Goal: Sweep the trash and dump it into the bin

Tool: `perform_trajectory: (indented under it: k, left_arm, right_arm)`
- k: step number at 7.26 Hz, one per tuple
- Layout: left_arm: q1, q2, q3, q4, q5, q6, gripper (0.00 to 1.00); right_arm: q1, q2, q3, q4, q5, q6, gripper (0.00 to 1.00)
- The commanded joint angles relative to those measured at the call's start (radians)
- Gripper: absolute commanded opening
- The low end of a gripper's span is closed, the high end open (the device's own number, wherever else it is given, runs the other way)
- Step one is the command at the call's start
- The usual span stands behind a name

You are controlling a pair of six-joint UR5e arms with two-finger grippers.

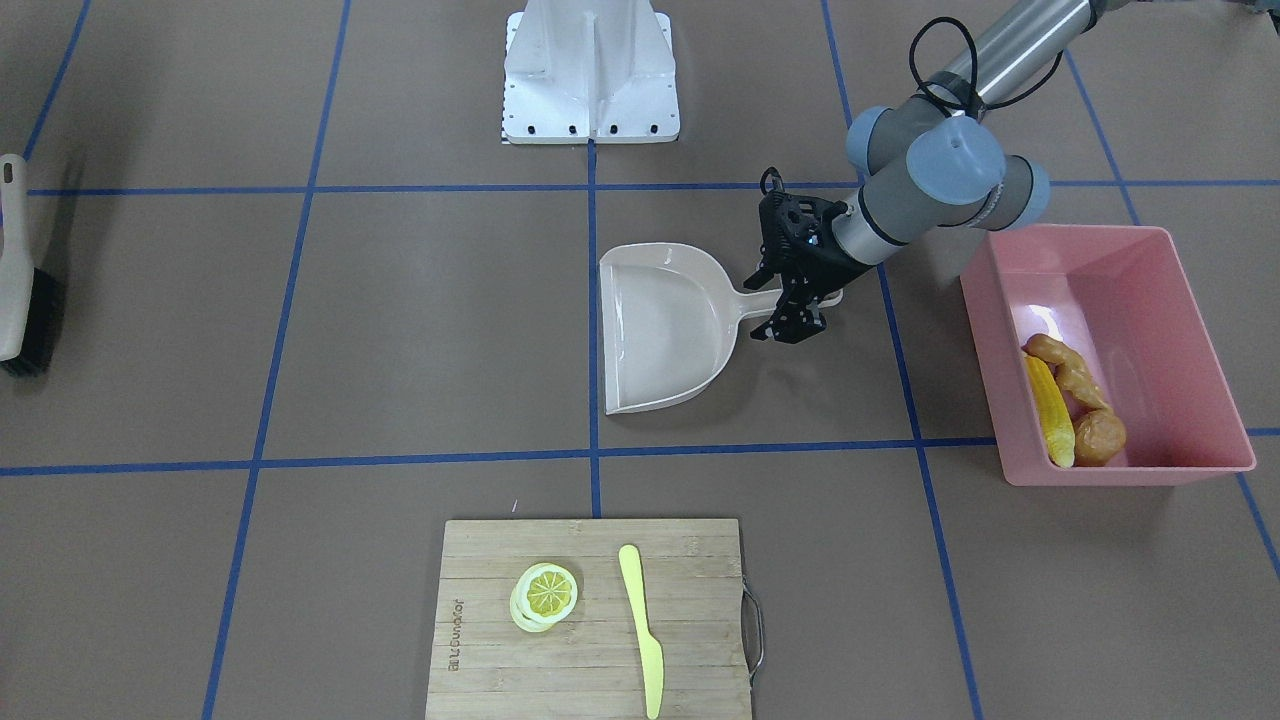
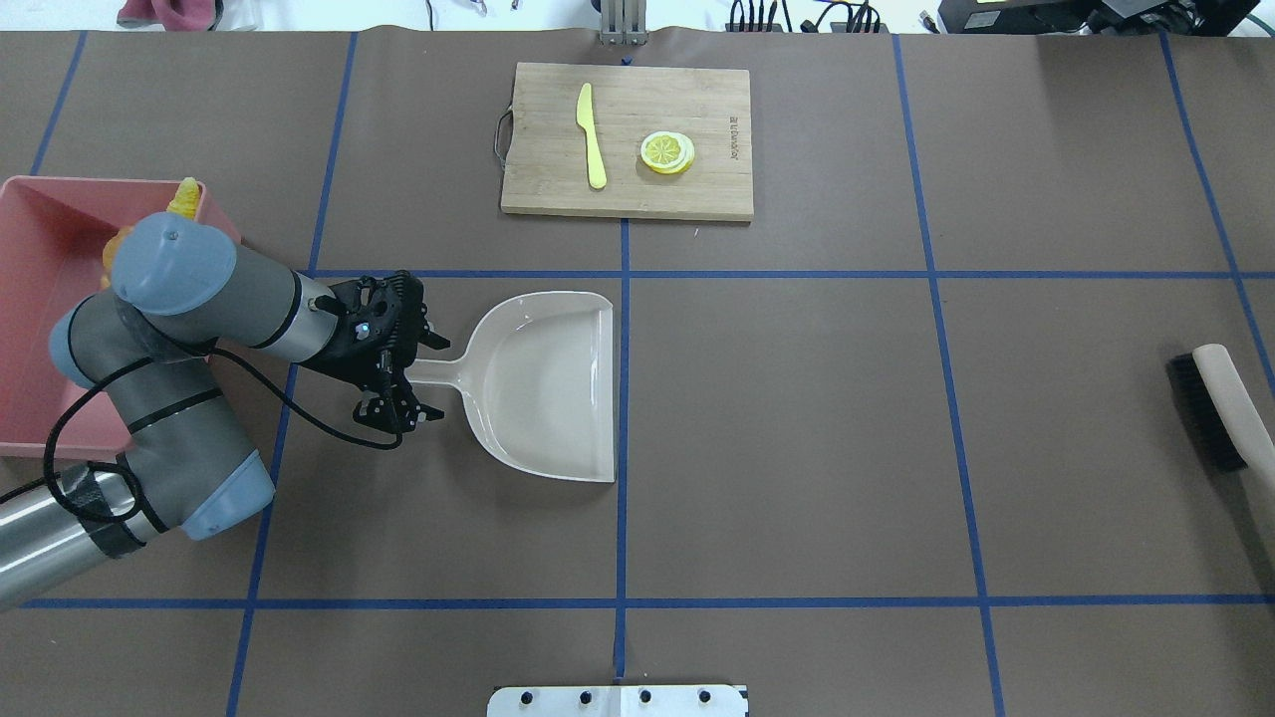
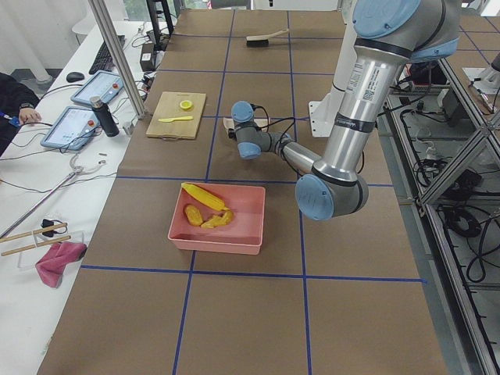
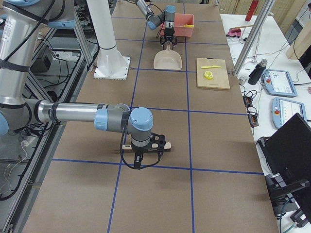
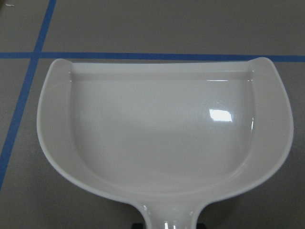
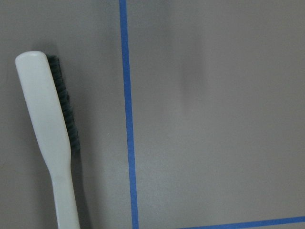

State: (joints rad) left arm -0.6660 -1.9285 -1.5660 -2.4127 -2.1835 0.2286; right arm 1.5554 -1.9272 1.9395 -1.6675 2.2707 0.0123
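The beige dustpan point(image 1: 665, 330) lies empty on the table, handle toward the bin. My left gripper point(image 1: 765, 305) is open, with one finger on each side of the handle; it also shows in the overhead view point(image 2: 434, 378). The pink bin point(image 1: 1130, 478) stands beside that arm and holds the yellow corn cob point(image 1: 1050, 410), the tan ginger root point(image 1: 1072, 372) and the orange-brown potato point(image 1: 1100, 437). My right gripper point(image 4: 146, 144) hovers over the brush point(image 6: 47, 138), far from the dustpan. It shows only in the exterior right view, so I cannot tell whether it is open or shut.
A bamboo cutting board point(image 1: 690, 560) at the operators' edge carries a lemon slice point(image 1: 548, 592) and a pale yellow plastic knife point(image 1: 640, 620). The brush point(image 2: 1217, 403) lies near the table's right edge. The white robot base plate point(image 1: 590, 75) stands at the robot side.
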Motion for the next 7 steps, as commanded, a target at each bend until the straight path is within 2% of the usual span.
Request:
perform_trajectory:
  k: [1,2,4,5,6,7]
  left_arm:
    - [-0.004,0.061,-0.079,0.013,-0.007,-0.002,0.98]
    - [-0.024,0.109,-0.148,0.032,-0.005,-0.005,0.98]
    - [-0.119,0.138,-0.274,0.133,-0.004,-0.011,0.98]
    - [-0.150,0.141,-0.266,0.142,0.026,-0.015,0.98]
    - [-0.168,0.141,-0.266,0.162,0.135,-0.056,0.98]
    - [-0.182,0.141,-0.263,0.226,0.160,-0.216,0.98]
  right_arm:
    - [0.000,0.004,-0.001,0.000,0.000,0.000,1.00]
    - [0.000,0.004,0.001,0.000,0.001,0.000,1.00]
    - [0.000,0.005,-0.002,0.000,0.000,0.000,1.00]
    - [0.000,0.005,-0.004,0.000,0.000,0.000,1.00]
    - [0.000,0.007,-0.005,0.000,0.000,0.000,1.00]
    - [0.000,0.007,-0.007,0.002,0.000,0.000,1.00]
